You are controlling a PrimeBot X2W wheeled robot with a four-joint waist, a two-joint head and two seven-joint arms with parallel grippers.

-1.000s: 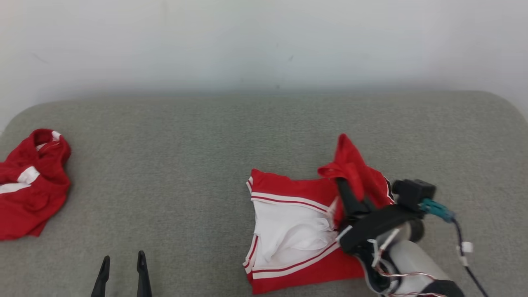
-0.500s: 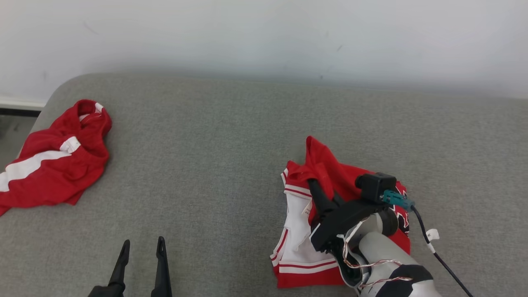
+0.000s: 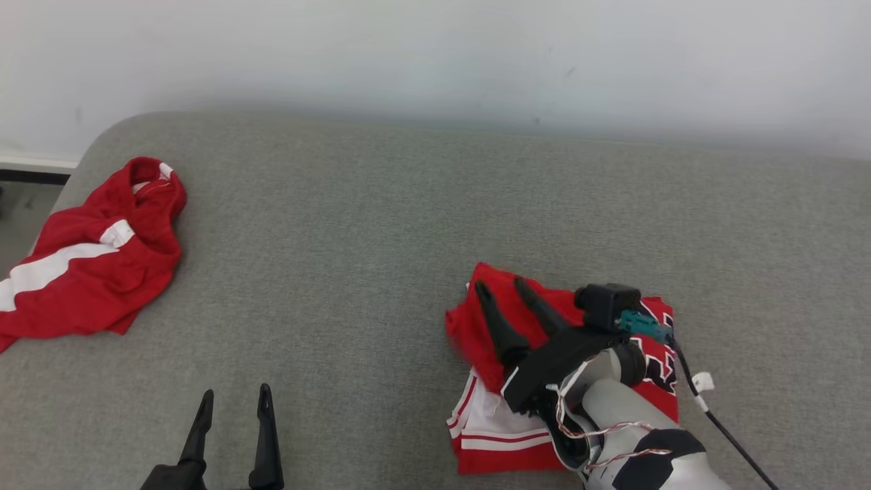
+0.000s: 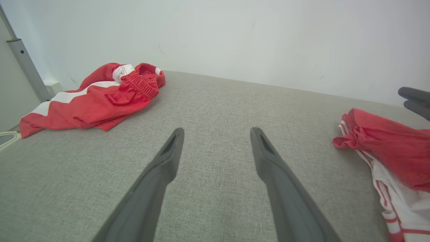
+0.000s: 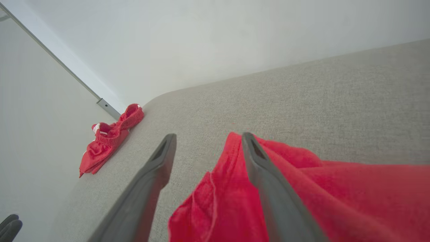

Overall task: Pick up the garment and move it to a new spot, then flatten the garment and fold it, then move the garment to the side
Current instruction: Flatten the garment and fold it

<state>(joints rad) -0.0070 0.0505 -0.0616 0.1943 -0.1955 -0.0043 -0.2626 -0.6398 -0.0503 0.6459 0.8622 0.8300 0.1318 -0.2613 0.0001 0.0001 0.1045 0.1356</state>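
- Since a moment ago the right claw (image 3: 500, 284) has let go: its fingers now stand wide apart, and the garment (image 3: 469, 330) part it lifted has dropped
- Garment lies folded near the surface's (image 3: 381, 224) front edge, right of centre, directly under that claw
- Left claw (image 3: 235, 391), also wide and empty, hovers well apart to the garment's left
- Right arm is plainly nearer for moving it aside
- Shorts (image 3: 95, 258) sit at the left edge
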